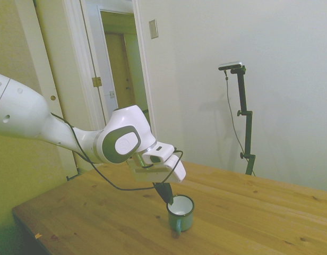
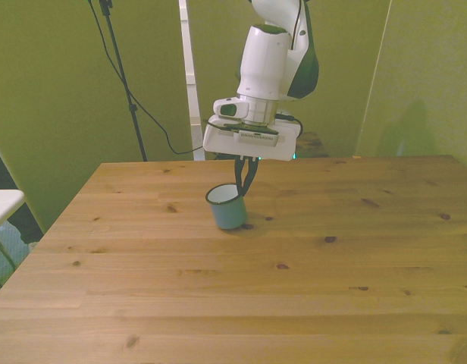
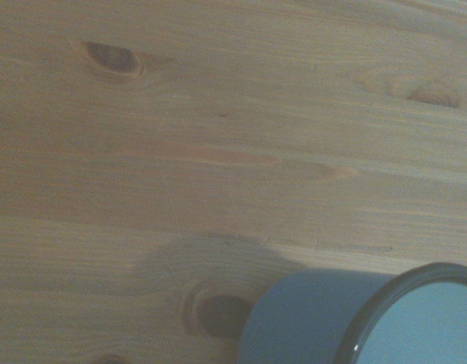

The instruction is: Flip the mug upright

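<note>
Your mug (image 1: 180, 212) sits near the middle of the table (image 2: 355, 265), mouth up but leaning toward the front view's left, so its axis is tilted off vertical. Your gripper (image 2: 245, 184) pinches the mug's rim, fingers narrow. Pale walls and a doorway (image 1: 121, 69) lie behind.

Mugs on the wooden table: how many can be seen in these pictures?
1. The mug stands near the middle of the table, its opening up, with the tool at its rim. The wrist view shows the same mug. No others are visible.
</note>
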You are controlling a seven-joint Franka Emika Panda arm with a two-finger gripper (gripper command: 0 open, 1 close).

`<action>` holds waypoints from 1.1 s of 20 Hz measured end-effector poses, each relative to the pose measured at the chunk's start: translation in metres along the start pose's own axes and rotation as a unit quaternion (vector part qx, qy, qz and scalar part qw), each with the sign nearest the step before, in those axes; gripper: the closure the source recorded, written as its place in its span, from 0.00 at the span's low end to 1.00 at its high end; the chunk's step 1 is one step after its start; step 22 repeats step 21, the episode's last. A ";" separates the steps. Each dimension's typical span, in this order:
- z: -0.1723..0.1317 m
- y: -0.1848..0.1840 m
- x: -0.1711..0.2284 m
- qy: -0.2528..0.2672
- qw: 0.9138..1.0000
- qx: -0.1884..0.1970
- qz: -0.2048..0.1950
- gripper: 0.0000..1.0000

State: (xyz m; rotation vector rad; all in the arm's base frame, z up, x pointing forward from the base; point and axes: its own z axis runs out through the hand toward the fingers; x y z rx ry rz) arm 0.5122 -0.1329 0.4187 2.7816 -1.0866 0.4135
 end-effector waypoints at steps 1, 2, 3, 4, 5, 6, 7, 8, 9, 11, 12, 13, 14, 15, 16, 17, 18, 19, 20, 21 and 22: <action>0.001 -0.001 0.000 0.000 1.000 0.000 0.000 0.00; 0.001 -0.002 -0.001 -0.001 1.000 0.000 0.000 0.00; 0.002 -0.003 0.000 -0.001 1.000 0.000 0.001 0.00; 0.002 -0.004 0.000 0.000 1.000 0.000 0.002 0.00; 0.001 -0.005 0.000 0.000 1.000 0.001 0.002 0.00; 0.000 -0.006 0.001 0.001 1.000 0.001 0.002 0.00; -0.001 -0.006 0.002 0.002 1.000 0.002 0.002 0.00; -0.002 -0.007 0.003 0.004 1.000 0.003 0.002 0.00; -0.005 -0.007 0.005 0.006 1.000 0.004 0.003 0.00; -0.015 -0.006 0.007 0.015 1.000 0.009 0.005 0.00; -0.024 -0.005 0.008 0.020 1.000 0.013 0.006 0.00; -0.035 -0.005 0.007 0.026 0.999 0.019 0.006 0.00; -0.048 -0.005 0.005 0.030 0.999 0.024 0.004 0.00; -0.062 -0.005 0.001 0.031 0.999 0.030 -0.001 0.00; -0.076 -0.006 -0.004 0.031 0.999 0.036 -0.006 0.00; -0.089 -0.006 -0.009 0.030 0.999 0.040 -0.015 0.00; -0.101 -0.007 -0.014 0.029 0.998 0.044 -0.023 0.00; -0.111 -0.007 -0.018 0.027 0.998 0.048 -0.032 0.00; -0.121 -0.008 -0.021 0.027 0.997 0.051 -0.041 0.00; -0.130 -0.009 -0.023 0.029 0.997 0.051 -0.051 0.00; -0.130 -0.009 -0.023 0.029 0.997 0.051 -0.051 0.00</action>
